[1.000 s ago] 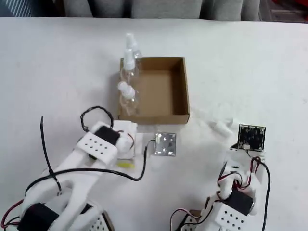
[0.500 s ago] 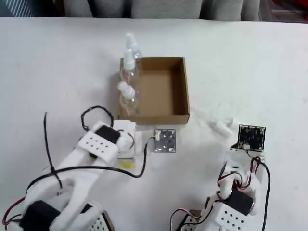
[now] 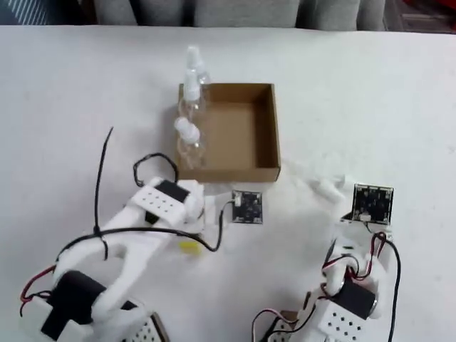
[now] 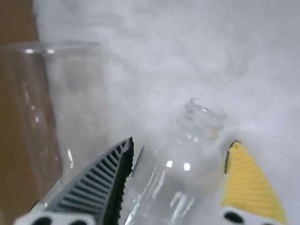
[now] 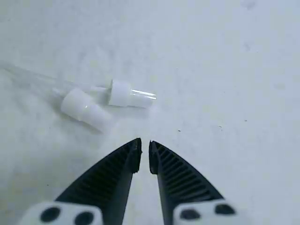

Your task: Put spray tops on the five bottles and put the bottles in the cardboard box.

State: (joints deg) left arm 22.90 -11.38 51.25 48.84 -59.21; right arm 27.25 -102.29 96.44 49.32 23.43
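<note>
A clear bottle with an open neck (image 4: 197,140) sits tilted between the black and yellow fingers of my left gripper (image 4: 182,143), which is shut on it. The left arm (image 3: 164,203) is just in front of the cardboard box (image 3: 267,128). Three bottles with spray tops (image 3: 189,135) stand in a row along the box's left wall. One of these clear bottles (image 4: 33,112) is close beside the held one. My right gripper (image 5: 144,158) is almost shut and holds nothing. It hovers just short of two loose spray tops (image 5: 86,110) lying on the table, the same spray tops (image 3: 325,187) to the box's right.
The table is white, and the right arm (image 3: 356,285) sits at its front right. A small yellow piece (image 3: 189,246) shows by the left arm. Cables loop over the left arm. Chairs stand behind the far edge.
The left arm has moved forward toward the box's front left corner and its cable has swung up. The right arm has not moved.
</note>
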